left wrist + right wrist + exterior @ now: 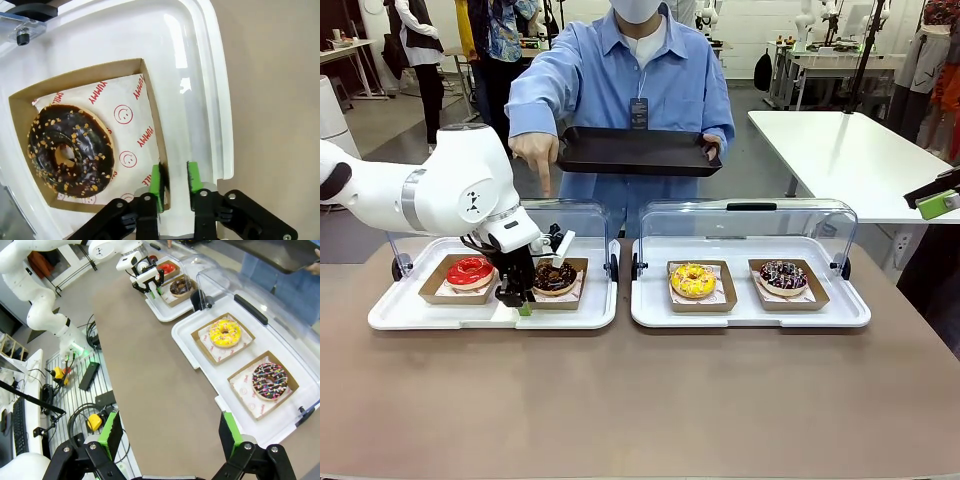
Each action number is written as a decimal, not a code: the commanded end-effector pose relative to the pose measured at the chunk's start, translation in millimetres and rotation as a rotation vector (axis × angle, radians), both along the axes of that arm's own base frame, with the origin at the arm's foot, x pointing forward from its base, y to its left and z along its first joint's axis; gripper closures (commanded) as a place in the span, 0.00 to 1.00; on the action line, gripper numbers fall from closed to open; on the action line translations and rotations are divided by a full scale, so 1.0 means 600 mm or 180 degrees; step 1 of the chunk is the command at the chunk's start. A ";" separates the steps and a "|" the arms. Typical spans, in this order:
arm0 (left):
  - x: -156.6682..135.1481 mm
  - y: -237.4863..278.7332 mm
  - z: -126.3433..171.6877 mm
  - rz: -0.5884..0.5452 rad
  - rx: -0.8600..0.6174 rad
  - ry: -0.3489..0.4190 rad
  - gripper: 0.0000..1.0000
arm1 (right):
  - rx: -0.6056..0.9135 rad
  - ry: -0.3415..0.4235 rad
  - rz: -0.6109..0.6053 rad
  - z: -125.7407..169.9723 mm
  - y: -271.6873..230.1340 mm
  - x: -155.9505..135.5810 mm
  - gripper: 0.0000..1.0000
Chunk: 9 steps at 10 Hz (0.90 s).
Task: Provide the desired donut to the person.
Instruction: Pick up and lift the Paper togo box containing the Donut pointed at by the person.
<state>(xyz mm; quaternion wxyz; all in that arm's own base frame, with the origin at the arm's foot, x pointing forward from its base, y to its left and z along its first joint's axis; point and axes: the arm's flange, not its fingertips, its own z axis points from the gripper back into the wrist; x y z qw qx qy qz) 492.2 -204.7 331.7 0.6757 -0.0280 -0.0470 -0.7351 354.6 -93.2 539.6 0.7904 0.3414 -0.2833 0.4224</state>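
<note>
slippage is worrying us as our left claw (174,176) is straddling the box (152,107) wall, pads apart and not yet pinching, while the nut-topped donut (70,152) is sitting inside on the paper liner (200,60): a thin-edge grip is threatening to tilt it out.

My left gripper (521,300) covers the near left corner of the cardboard tray (578,286) under the chocolate donut (555,277). From my left wrist, my own fingers (156,184) hide that same corner, so I cannot tell whether the pads press its wall. The person (640,90) is cut off at the top edge, with one hand mostly behind the black tray (638,152). My right gripper (938,204) is clipped by the right edge.
</note>
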 end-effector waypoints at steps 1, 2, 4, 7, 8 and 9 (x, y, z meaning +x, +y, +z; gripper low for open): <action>0.006 0.001 -0.009 -0.0060 0.0035 -0.0042 1.00 | -0.0008 0.0028 -0.0014 0.000 0.002 0.001 0.00; 0.006 0.000 -0.008 -0.0065 0.0030 -0.0043 1.00 | -0.0008 0.0028 -0.0014 0.000 0.002 0.001 0.00; 0.005 0.000 -0.006 -0.0067 0.0022 -0.0014 1.00 | -0.0008 0.0028 -0.0014 0.000 0.002 0.001 0.00; 0.000 0.000 0.007 -0.0061 0.0014 -0.0052 1.00 | -0.0008 0.0028 -0.0014 0.000 0.002 0.001 0.00; -0.007 -0.002 0.023 -0.0003 0.0036 -0.0085 1.00 | -0.0008 0.0028 -0.0014 0.000 0.002 0.001 0.00; -0.021 -0.005 0.057 0.0148 0.0097 -0.0103 1.00 | -0.0008 0.0028 -0.0014 0.000 0.002 0.001 0.00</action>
